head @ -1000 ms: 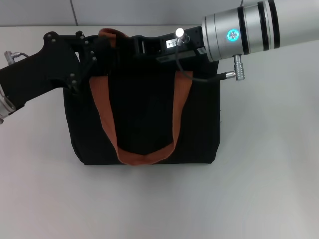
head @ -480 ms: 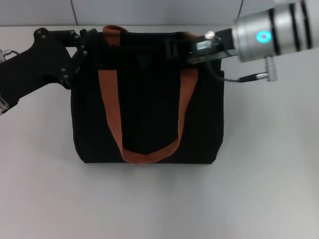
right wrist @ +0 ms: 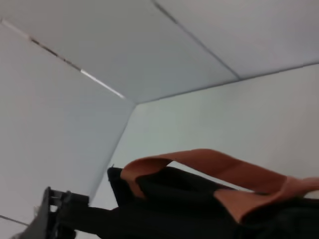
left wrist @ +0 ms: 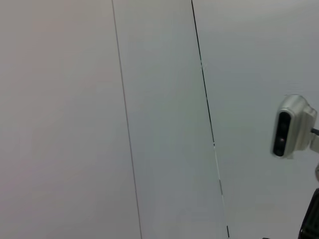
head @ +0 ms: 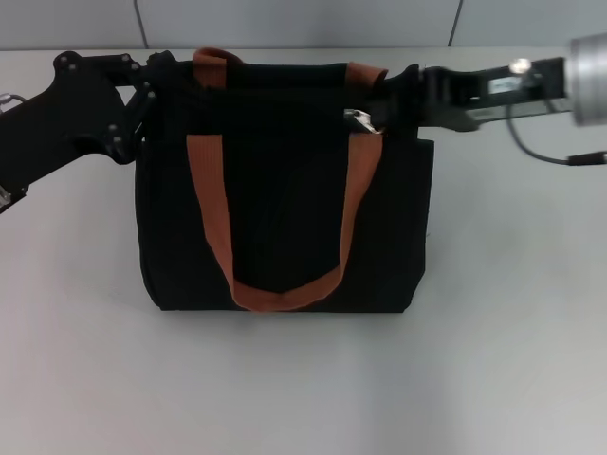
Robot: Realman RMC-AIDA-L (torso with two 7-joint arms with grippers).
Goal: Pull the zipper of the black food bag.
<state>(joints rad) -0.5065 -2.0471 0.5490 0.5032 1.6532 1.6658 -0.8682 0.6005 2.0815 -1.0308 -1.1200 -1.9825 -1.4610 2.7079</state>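
Observation:
The black food bag (head: 285,209) stands in the middle of the table with its rust-orange handles (head: 213,209) hanging down its front. It also shows in the right wrist view (right wrist: 174,201), with a handle (right wrist: 224,167) arching over it. The zipper (head: 358,118), a small silver tab, sits near the right end of the bag's upper edge. My right gripper (head: 379,106) reaches in from the right and is shut on the zipper. My left gripper (head: 156,81) is shut on the bag's upper left corner; it also shows in the right wrist view (right wrist: 60,211).
The bag rests on a pale table (head: 512,313) with a grey panelled wall (head: 285,19) behind it. The right arm's cable (head: 531,152) loops beside the bag. The left wrist view shows only wall panels and a small grey camera (left wrist: 291,127).
My right gripper has moved from the left-middle of the bag's upper edge to its right end, drawing the zipper along. The bag shifted a little to the right. The left gripper stayed at its corner.

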